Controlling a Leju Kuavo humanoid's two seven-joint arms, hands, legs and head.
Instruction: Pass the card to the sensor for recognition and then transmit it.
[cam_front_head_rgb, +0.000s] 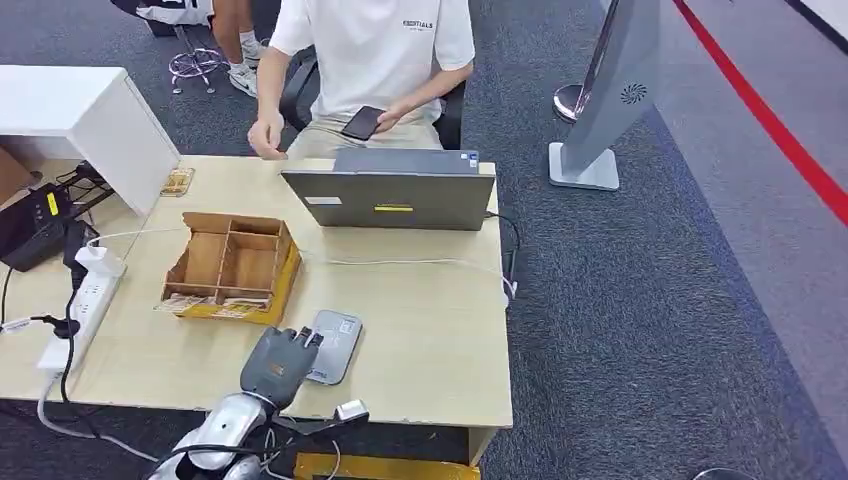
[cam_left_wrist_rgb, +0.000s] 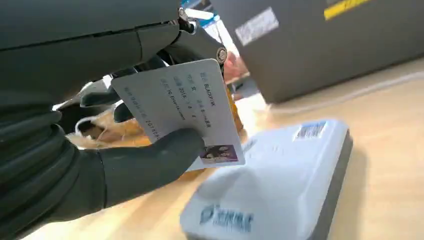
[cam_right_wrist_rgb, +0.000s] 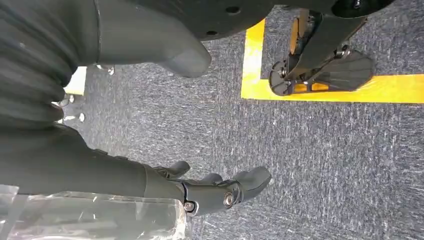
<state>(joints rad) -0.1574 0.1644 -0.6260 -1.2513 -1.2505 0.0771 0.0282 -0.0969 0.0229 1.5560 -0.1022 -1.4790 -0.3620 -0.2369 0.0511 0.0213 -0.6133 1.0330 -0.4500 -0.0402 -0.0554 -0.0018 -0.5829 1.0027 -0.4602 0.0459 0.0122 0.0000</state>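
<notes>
From the head view, the left hand (cam_front_head_rgb: 280, 364) reaches over the near edge of the pale wooden surface (cam_front_head_rgb: 420, 310), its fingertips at the left edge of the flat grey rectangular card sensor (cam_front_head_rgb: 336, 345); to the left of the sensor and a little farther back stands a brown cardboard box with dividers (cam_front_head_rgb: 232, 264), and farther back a grey laptop (cam_front_head_rgb: 392, 198) with its lid toward the robot; a person in a white shirt (cam_front_head_rgb: 372, 45) sits behind the laptop holding a dark phone (cam_front_head_rgb: 362, 122); a white power strip (cam_front_head_rgb: 82, 303) lies at the left side of the surface.

From the left wrist view, the left hand (cam_left_wrist_rgb: 125, 165) pinches the white printed identity card (cam_left_wrist_rgb: 180, 107) between its thick thumb and darker fingers; the card is tilted, held just above the sensor (cam_left_wrist_rgb: 280, 180), and whether it touches cannot be told.

From the right wrist view, the right hand (cam_right_wrist_rgb: 210, 192) hangs over grey carpet (cam_right_wrist_rgb: 325, 165) beside a yellow floor line (cam_right_wrist_rgb: 252, 62); it holds nothing, fingers loosely extended and apart.
</notes>
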